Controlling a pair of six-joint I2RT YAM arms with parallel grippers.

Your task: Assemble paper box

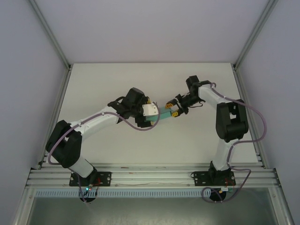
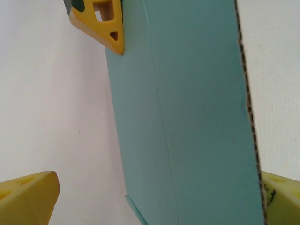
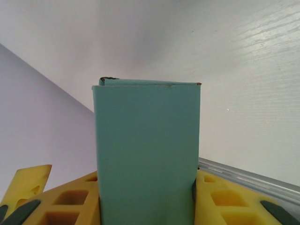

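- The teal-green, thin-card paper box (image 1: 164, 114), folded into a small flat rectangular shape, lies lengthwise between the two grippers. One long edge shows a raw corrugated cut in the left wrist view.
- The right gripper (image 1: 175, 111) is at the box's right end. Its yellow plastic fingers (image 3: 225, 199) are clamped on both sides of the card, grasping the paper box.
- The left gripper (image 1: 156, 115) is at the box's left end with its yellow fingers (image 2: 28, 199) spread. One finger is well apart from the card and the other is just beside its cut edge, so it has no grip.
- The white table (image 1: 117, 79) lies beneath the box, which appears clear of its surface.
- A grey aluminium rail (image 1: 154, 174) runs nearer the arm bases than the box.
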